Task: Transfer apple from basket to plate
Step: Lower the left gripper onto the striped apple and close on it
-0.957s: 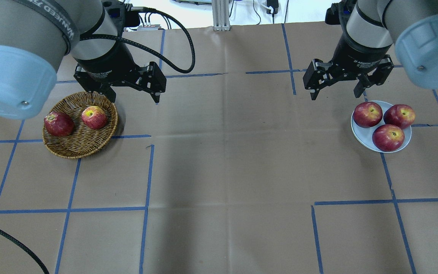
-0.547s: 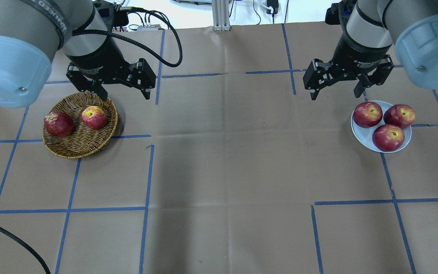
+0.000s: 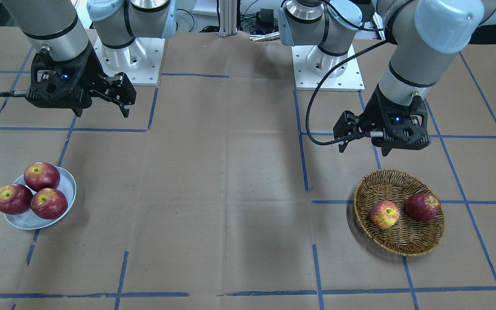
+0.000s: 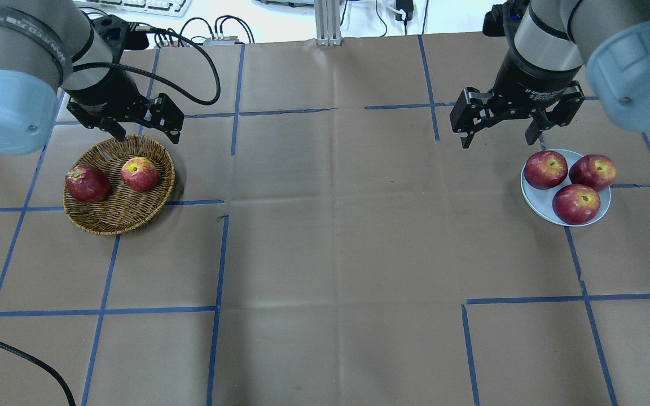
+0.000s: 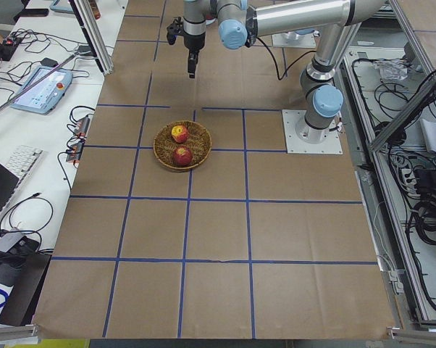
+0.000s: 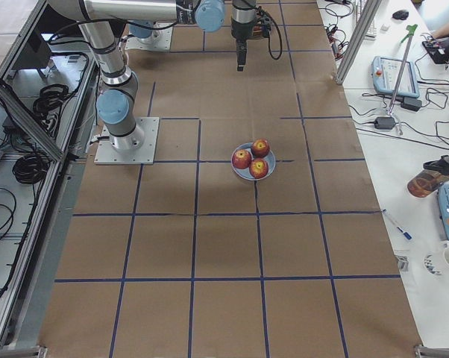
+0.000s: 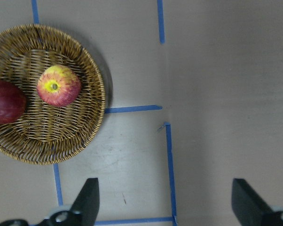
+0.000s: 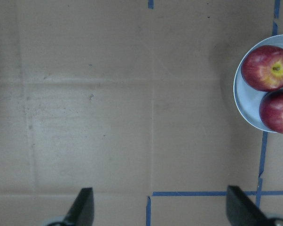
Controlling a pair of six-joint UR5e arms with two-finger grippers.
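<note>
apple (image 4: pixel 140 173) in basket (image 4: pixel 105 226), just right of dark apple (image 4: pixel 87 184) | left claw (image 4: pixel 148 138) spread apart, empty, above basket's far rim | right claw (image 4: pixel 497 144) spread apart, empty, near plate (image 4: pixel 534 210) | risk: a finger nudges dark apple on descent; plate crowded by three apples (image 4: pixel 576 203), so a fourth may roll onto counter (image 4: pixel 336 254)

Left claw (image 4: pixel 148 137) and right claw (image 4: pixel 497 142), both aloft, fingers wide apart.

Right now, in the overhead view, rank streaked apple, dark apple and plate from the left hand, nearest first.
1. streaked apple, in the basket, just below the left hand.
2. dark apple, basket's left side.
3. plate, far right.
</note>
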